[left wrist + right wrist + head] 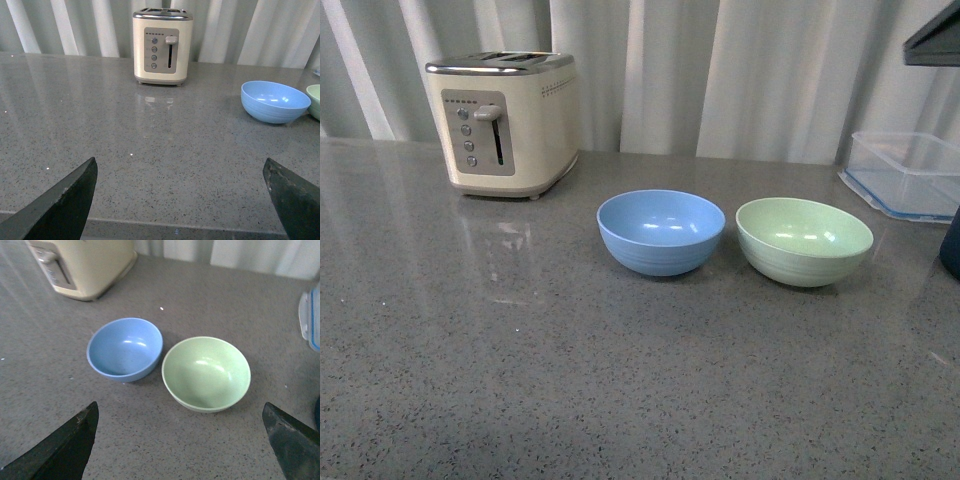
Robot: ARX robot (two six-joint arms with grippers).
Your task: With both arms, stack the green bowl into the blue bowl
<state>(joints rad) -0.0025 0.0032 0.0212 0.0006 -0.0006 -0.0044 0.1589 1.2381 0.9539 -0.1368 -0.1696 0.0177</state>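
Observation:
The blue bowl (661,231) sits upright and empty on the grey counter, with the green bowl (804,240) just to its right, also upright and empty. The two stand close together, rims nearly touching. Only part of my right arm shows in the front view, at the top right corner. My left gripper (180,187) is open and empty low over the counter's near edge, with the blue bowl (275,101) ahead to its right and a sliver of the green bowl (315,100) at the frame edge. My right gripper (180,432) is open and empty above the counter, with the green bowl (206,373) and the blue bowl (125,348) beyond its fingertips.
A cream toaster (505,122) stands at the back left. A clear plastic container (905,172) sits at the back right, and a dark navy vessel (951,245) shows at the right edge. A curtain hangs behind the counter.

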